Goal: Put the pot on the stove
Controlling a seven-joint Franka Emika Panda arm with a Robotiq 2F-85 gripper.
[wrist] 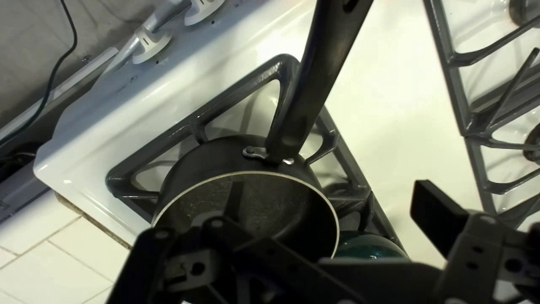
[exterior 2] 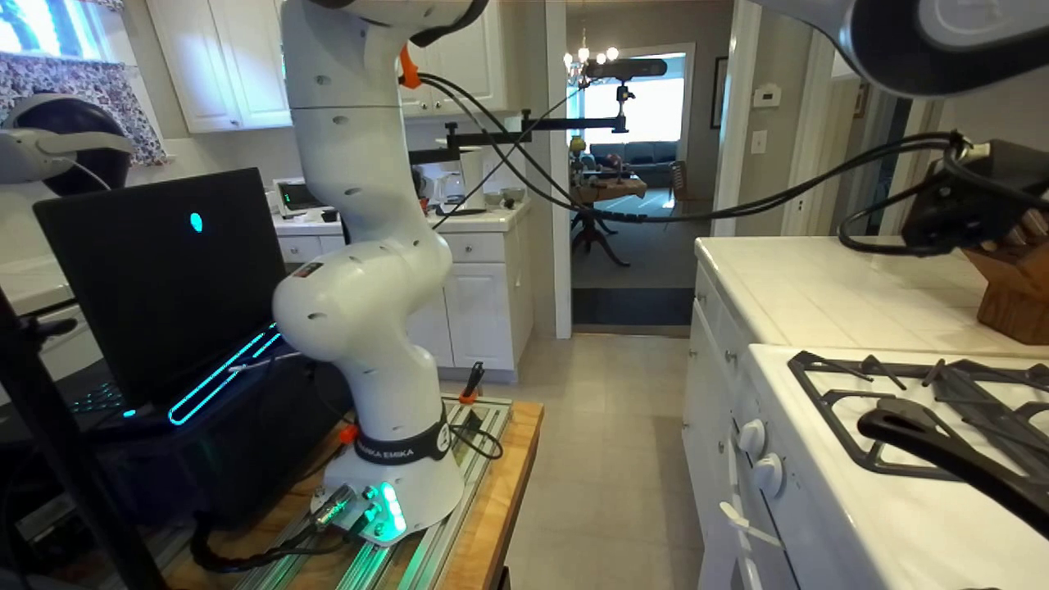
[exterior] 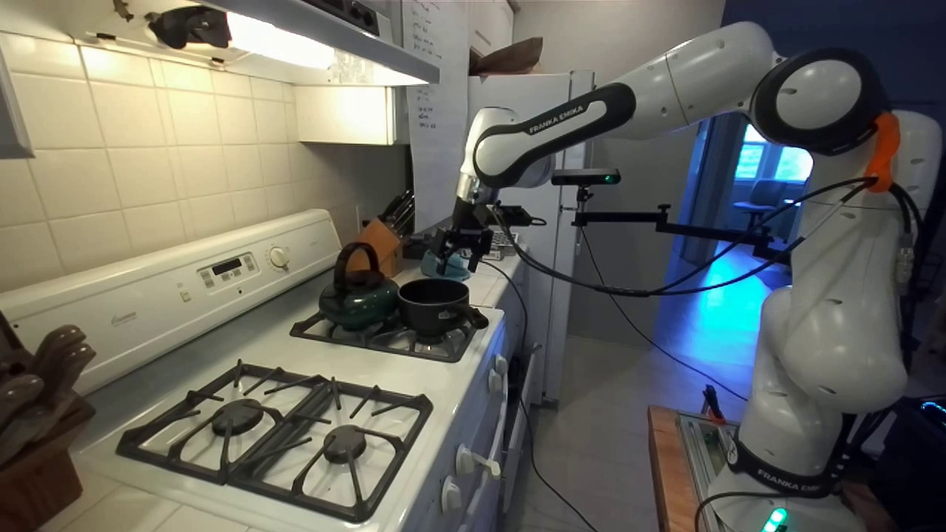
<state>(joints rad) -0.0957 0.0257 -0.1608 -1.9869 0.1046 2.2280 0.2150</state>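
As fingers (wrist: 438, 213) hover, pot (exterior: 432, 314) on stove (exterior: 318, 358), visible inside bare

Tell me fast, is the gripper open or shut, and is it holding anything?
Gripper: open, holding nothing; the pot sits on the stove, not gripped.

Matt black inside the pot (wrist: 274, 204), faintly specked, with bright metal in the bracket (wrist: 254, 152) under a smooth, softly shining handle (wrist: 318, 80). Smooth, glossy white across the stove (exterior: 355, 362); dark, satin-sheened metal in the grates (wrist: 236, 93). Glossy green on the kettle (exterior: 360, 304); smooth white shell on the robot arm (exterior: 831, 332); matt black over the gripper (exterior: 458, 264). Shiny glaze on the wall tiles (exterior: 133, 174), wood in the knife block (exterior: 44, 473), cloth at the curtain (exterior 2: 90, 94). Perhaps paper, too dim to be sure, in a brown bundle (exterior: 511, 58) up high.
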